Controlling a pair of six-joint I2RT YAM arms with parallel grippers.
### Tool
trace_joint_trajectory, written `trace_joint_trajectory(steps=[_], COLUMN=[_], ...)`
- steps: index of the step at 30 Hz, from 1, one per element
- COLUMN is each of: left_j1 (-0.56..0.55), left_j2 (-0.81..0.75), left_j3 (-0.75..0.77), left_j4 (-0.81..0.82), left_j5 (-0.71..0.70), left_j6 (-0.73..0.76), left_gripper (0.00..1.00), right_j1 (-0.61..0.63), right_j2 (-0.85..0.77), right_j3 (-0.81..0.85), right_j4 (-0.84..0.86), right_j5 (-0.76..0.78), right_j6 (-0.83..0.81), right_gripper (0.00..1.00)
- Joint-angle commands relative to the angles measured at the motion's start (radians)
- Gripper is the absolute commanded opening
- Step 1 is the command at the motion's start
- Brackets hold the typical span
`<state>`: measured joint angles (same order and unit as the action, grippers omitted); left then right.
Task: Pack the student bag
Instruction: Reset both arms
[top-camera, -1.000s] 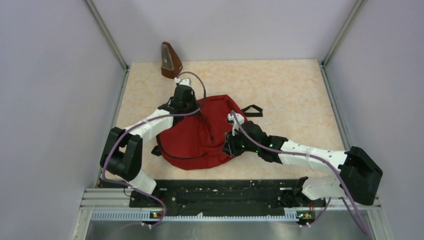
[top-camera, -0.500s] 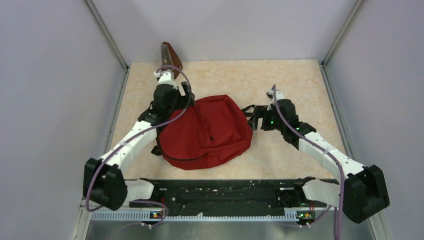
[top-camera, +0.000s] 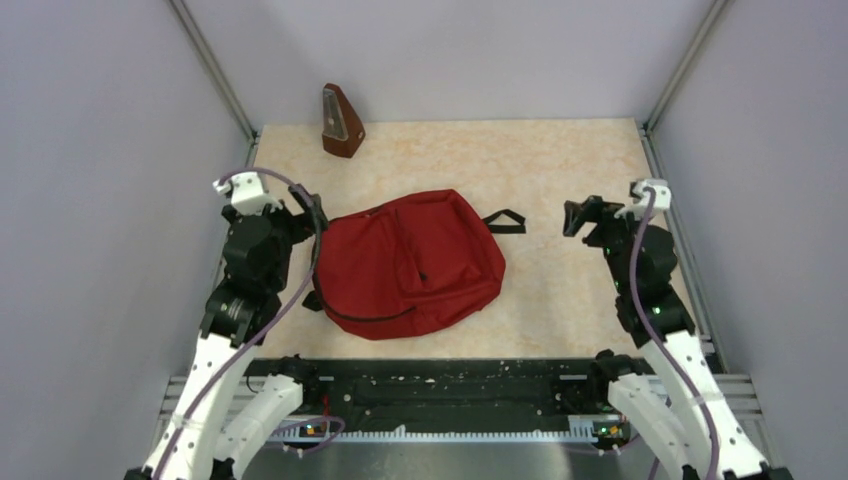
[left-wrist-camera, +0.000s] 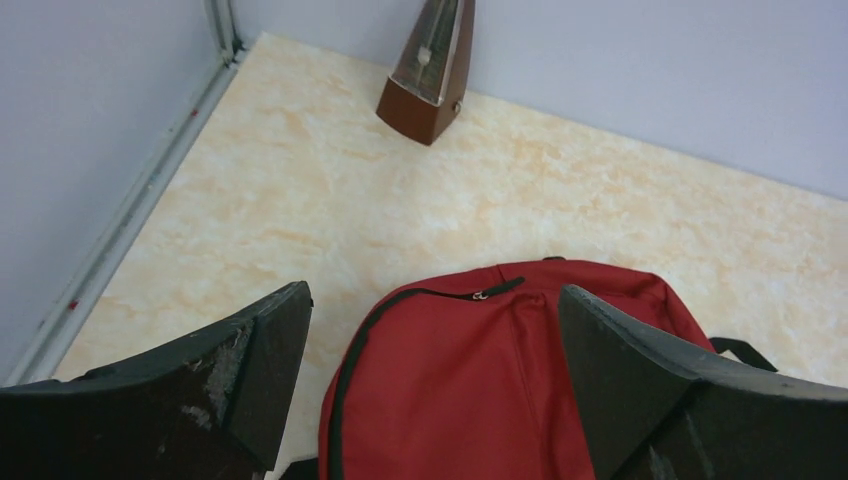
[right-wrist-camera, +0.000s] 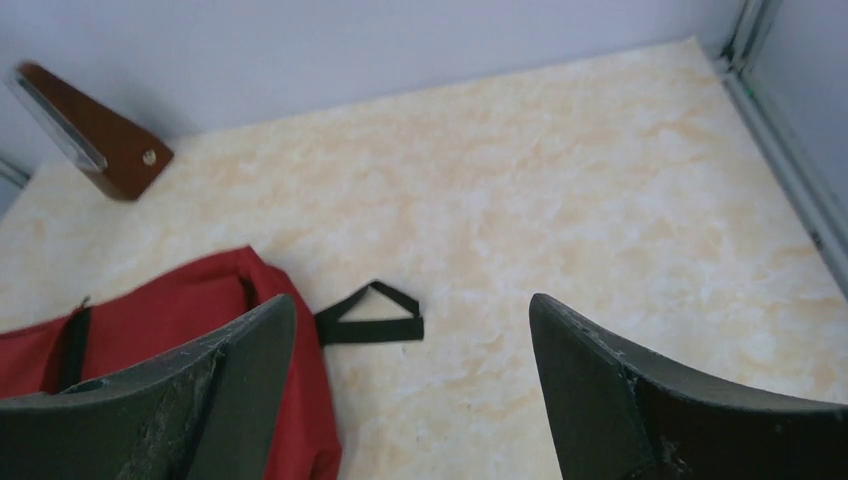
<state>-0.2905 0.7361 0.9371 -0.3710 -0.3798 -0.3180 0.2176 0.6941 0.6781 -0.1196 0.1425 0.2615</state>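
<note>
The student bag (top-camera: 410, 265) is a dark red backpack lying flat mid-table, its black zip (left-wrist-camera: 400, 300) drawn along the top edge. A black strap loop (top-camera: 505, 221) sticks out on its right. My left gripper (top-camera: 303, 208) hangs open above the table just left of the bag and holds nothing; its wrist view looks down on the bag (left-wrist-camera: 480, 390) between the spread fingers (left-wrist-camera: 250, 370). Over bare table to the right of the bag, my right gripper (top-camera: 585, 213) is open and empty as well. Its wrist view shows the bag's edge (right-wrist-camera: 150, 310) and the loop (right-wrist-camera: 370, 318).
A brown wooden metronome (top-camera: 342, 122) stands at the back left by the wall, also seen from the left wrist (left-wrist-camera: 430, 65) and the right wrist (right-wrist-camera: 95, 135). Grey walls and metal rails (top-camera: 225, 220) close in the table on three sides.
Both grippers were down on the bag a second ago. They have opened, let go and drawn back to either side. The bag has settled flat.
</note>
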Motion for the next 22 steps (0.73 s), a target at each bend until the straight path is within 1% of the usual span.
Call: trace_joint_trajectory(steps=[1,4,7,15,22], left_j1=[0.002,0.002,0.003,0.002,0.002], left_j2=[-0.111,-0.139,-0.133,-0.134,-0.126], left_j3=[-0.071,-0.087,-0.077,-0.069,-0.062], left_j4=[-0.010,-0.014,-0.025,-0.042,-0.052], left_j5=[-0.056,-0.053,-0.051,-0.048,-0.039], left_j6=[0.060,0.057,0.056,0.045,0.059], left_gripper=[0.98,0.98,0.98,0.98,0.98], right_j1=[-0.004,-0.003,-0.003,-0.002,-0.002], right_j2=[-0.194,-0.286,-0.322,-0.258,-0.268], right_j3=[-0.104,-0.155,-0.165,-0.133,-0.136], right_j4=[0.148,0.168,0.167,0.135,0.136], right_j5=[0.108,0.123,0.142,0.143,0.144], right_j6=[-0.057,-0.060,-0.054,-0.044,-0.043], right_gripper=[0.86,0.91,0.95,0.97,0.98])
